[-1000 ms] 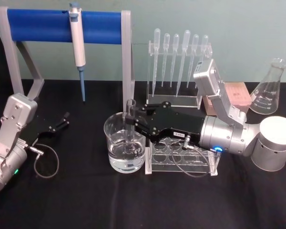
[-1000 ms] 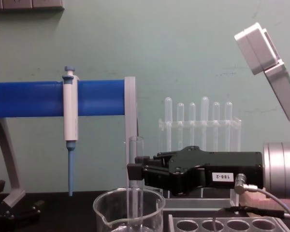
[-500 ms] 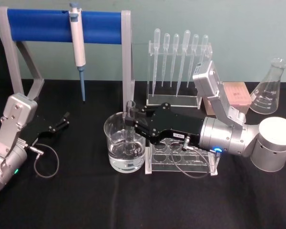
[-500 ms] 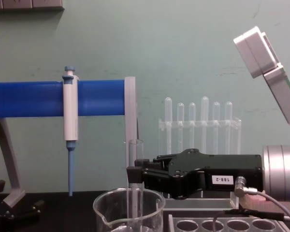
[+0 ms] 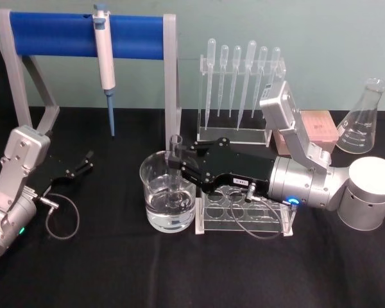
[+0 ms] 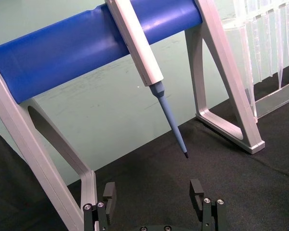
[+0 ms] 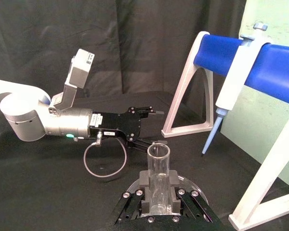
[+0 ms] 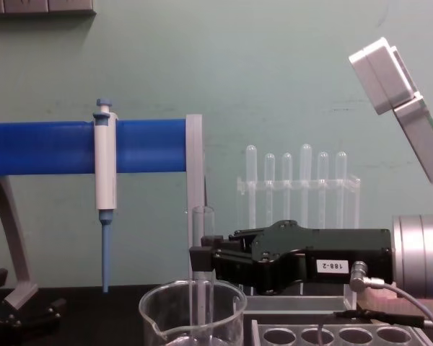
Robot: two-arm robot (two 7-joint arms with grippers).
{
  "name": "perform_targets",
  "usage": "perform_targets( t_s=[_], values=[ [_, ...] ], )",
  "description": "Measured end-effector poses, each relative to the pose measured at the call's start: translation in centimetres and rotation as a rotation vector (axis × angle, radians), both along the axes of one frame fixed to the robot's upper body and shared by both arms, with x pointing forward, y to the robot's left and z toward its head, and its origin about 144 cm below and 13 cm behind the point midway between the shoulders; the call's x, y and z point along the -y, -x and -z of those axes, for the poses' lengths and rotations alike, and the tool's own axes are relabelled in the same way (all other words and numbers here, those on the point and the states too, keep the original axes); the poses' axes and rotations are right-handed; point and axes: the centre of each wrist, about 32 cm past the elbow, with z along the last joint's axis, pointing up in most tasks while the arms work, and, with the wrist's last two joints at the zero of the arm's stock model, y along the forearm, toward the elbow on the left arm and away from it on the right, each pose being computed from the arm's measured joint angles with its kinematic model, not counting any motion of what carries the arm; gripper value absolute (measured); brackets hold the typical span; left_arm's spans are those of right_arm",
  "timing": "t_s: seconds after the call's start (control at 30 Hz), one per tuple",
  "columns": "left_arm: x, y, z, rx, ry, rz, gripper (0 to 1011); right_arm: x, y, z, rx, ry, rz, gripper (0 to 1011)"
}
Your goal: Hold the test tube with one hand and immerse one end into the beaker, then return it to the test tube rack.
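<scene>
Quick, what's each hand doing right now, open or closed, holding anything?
Left hand: open, empty.
Right hand: closed on the test tube, upright in the beaker.

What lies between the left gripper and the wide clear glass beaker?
Bare black tabletop, seen in the head view, from the left gripper to the wide clear glass beaker.

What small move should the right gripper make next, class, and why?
Probably a straight lift. The right gripper holds the test tube upright, its lower end down in the water inside the beaker, so the dip looks done. Rising first should clear the rim before moving sideways to the rack beside it. The left gripper rests open at the left.
</scene>
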Motion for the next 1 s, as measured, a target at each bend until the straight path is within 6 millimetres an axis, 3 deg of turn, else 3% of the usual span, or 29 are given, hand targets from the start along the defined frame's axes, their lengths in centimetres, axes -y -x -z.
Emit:
perform_targets(
  t_s=[1.0],
  values=[
    [0.00, 0.00, 0.00, 0.000, 0.000, 0.000, 1000, -0.01, 0.00, -0.04, 0.001, -0.001, 0.001, 233]
  ],
)
